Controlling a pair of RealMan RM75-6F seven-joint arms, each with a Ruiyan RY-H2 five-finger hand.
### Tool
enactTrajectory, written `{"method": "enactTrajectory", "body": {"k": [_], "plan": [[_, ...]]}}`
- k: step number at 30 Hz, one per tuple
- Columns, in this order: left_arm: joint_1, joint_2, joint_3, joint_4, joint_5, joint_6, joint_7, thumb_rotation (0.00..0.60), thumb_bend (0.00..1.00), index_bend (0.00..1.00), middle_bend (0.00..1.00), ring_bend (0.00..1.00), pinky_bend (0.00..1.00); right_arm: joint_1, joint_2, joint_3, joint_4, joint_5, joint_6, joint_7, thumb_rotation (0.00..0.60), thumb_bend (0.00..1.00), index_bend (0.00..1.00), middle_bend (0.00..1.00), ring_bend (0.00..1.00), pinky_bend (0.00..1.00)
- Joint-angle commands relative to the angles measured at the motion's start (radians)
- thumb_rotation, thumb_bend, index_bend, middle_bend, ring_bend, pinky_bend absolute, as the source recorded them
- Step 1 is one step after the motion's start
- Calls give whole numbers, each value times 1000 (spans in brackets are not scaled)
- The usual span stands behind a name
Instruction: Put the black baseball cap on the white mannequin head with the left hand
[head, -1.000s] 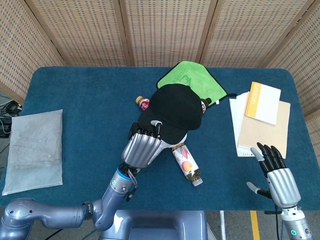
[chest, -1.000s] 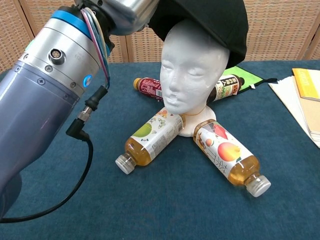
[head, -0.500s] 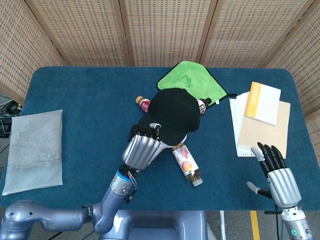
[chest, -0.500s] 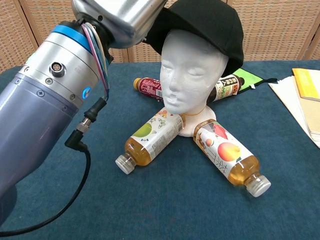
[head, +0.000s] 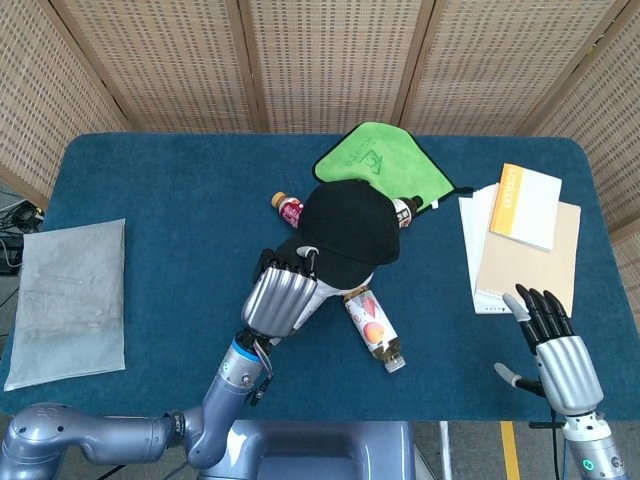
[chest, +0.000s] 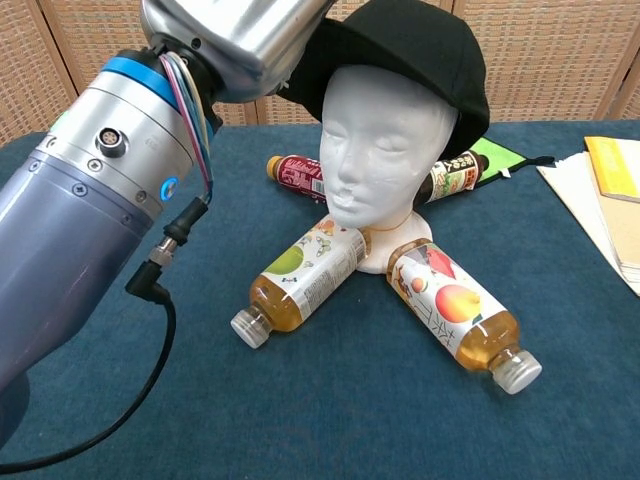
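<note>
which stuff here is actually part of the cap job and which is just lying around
Part of the job:
- black baseball cap, sitting on the head
- white mannequin head
- left hand, fingers at the cap's brim

Just lying about:
- four bottles around the head's base, e.g.
- green cloth
- stack of books
- grey bag
- right hand, idle, fingers apart

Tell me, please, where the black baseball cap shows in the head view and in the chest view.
Head view: black baseball cap at table centre, just below the green cloth.
Chest view: top centre, on the white mannequin head.
Shared landmark: the peach-label bottle lying by the mannequin base.
</note>
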Motion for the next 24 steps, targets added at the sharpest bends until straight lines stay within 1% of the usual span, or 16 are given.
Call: {"method": "enactTrajectory", "body": {"k": [1, 8, 13, 24], "plan": [[-3, 17, 5, 2, 13, -11, 11, 600, 989, 753, 971, 974, 882, 0, 0, 0, 0, 0, 0, 0, 600, 49, 0, 0, 0, 0], [-10, 61, 3, -18, 21, -48, 52, 600, 982, 782, 971, 974, 882, 0, -2, 0, 0, -1, 1, -3, 600, 49, 0, 0, 0, 0], [-18, 87, 3, -24, 34, -69, 65, 600, 951, 785, 971, 974, 881, 0, -3, 0, 0, -1, 0, -4, 600, 49, 0, 0, 0, 0], [-36, 130, 0, -29, 59, -107, 61, 600, 920, 788, 971, 974, 876, 0, -3, 0, 1, -1, -1, -5, 600, 49, 0, 0, 0, 0]]}}
